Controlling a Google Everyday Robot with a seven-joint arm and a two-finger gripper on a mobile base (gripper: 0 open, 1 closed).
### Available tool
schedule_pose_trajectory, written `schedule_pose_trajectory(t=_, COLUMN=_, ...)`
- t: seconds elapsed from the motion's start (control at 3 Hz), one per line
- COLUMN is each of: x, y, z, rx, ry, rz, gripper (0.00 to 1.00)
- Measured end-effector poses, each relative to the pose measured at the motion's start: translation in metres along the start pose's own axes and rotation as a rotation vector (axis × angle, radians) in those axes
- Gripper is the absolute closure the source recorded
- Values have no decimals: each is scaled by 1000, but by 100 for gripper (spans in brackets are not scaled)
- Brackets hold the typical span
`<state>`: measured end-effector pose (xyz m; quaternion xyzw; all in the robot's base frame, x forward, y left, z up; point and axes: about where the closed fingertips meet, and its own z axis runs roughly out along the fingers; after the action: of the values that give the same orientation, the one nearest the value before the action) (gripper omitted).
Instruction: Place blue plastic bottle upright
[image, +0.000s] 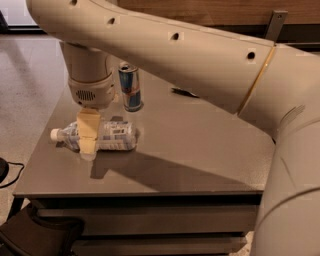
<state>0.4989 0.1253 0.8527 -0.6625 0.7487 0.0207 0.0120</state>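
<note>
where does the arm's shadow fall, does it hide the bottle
Camera view: the beige arm casts a broad, soft-edged shadow across the near part of the grey tabletop, just in front of the lying clear plastic bottle with pale blue label; the bottle itself is lit, the tan gripper directly over it.

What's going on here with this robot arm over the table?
A robot arm is working on a water bottle that lies on its side near the left of the table, cap pointing left. The gripper is down at the bottle, crossing in front of it near the cap end; whether it has a hold on it cannot be told. The bottle is not yet upright. A drink can stands just behind it.
</note>
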Motion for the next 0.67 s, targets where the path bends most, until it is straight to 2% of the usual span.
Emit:
schedule_pose_trajectory(t=0.33, x=-2, y=4, z=19, rx=-20, ry=0, rz=51, gripper=3)
schedule_pose_trajectory(t=0.67, x=-12, y=11, z=33, rx=-9, ry=-14, rz=94, gripper=31)
